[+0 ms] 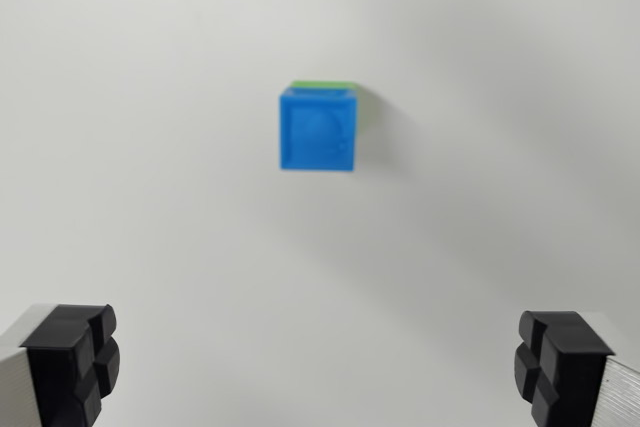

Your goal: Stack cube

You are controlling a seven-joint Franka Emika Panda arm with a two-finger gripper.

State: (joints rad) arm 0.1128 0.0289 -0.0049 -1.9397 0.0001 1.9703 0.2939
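The white table (150, 147) fills the whole wrist view, a plain pale surface with only soft shadows across it.

One gripper (318, 367) shows at the bottom edge. Two fingers can be counted: one black pad (75, 362) on a silver body at the wrist view's left corner, and a second black pad (560, 362) at the wrist view's right corner. They stand spread wide, far apart from each other, with bare table between them and nothing pinched.

Two cubes can be counted, both somewhat blurred. The blue cube (318, 134) lies slightly above the centre of the view, its broad top face turned toward the camera, with a faint rounded mark on that face. The green cube (322, 86) shows only as a thin green strip along the blue cube's upper edge and a sliver down its side toward the wrist view's right. The blue cube sits on top of the green cube and covers nearly all of it. The stack is well apart from both fingers and stands on the table.
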